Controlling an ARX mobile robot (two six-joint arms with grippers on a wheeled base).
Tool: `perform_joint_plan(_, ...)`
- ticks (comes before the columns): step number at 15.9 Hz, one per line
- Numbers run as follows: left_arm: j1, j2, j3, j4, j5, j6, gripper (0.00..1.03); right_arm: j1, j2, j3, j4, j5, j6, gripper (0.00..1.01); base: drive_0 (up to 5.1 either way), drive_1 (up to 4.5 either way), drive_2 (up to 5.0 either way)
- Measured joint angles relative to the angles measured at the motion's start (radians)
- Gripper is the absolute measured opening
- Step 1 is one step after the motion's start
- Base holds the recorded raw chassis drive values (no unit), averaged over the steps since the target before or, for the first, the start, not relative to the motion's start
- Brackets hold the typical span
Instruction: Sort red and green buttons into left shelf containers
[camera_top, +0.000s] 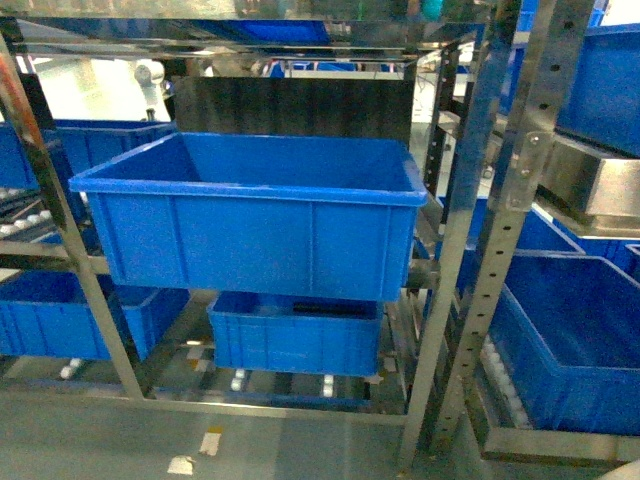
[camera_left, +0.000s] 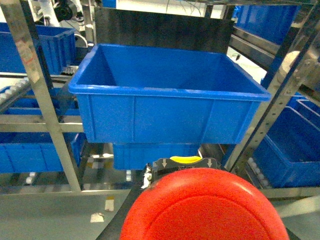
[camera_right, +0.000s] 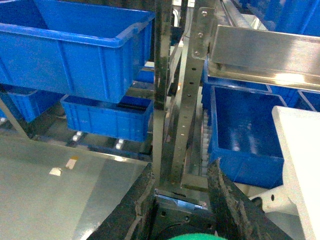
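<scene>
**Two buttons held, big bin bare**

Two buttons show, one per wrist view. The red button (camera_left: 202, 207) fills the bottom of the left wrist view, its wide cap hiding the left gripper's fingers, so I cannot tell how they sit. The green button (camera_right: 196, 236) is only a sliver at the lower edge, between the right gripper's (camera_right: 182, 200) dark fingers (camera_right: 227, 200), which stand on either side of it.

The large blue bin (camera_top: 250, 235) on the left shelf (camera_top: 470, 250) shows only bare walls inside. A smaller blue bin (camera_top: 295, 340) sits below it, its inside hidden.
</scene>
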Motion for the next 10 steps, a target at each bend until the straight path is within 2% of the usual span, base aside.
perform_joint_plan(7,0.0,0.0,0.0,0.0,0.0,0.0,0.25,0.0,0.001,0.0,-0.002,0.0,0.0,0.29,-3.6,4.8,-0.8)
perform_joint_plan(10,0.005,-0.001,0.0,0.002,-0.006,-0.003,0.25,0.0,0.0,0.0,0.0,-0.005,0.0,0.29,0.1,4.26,-4.1)
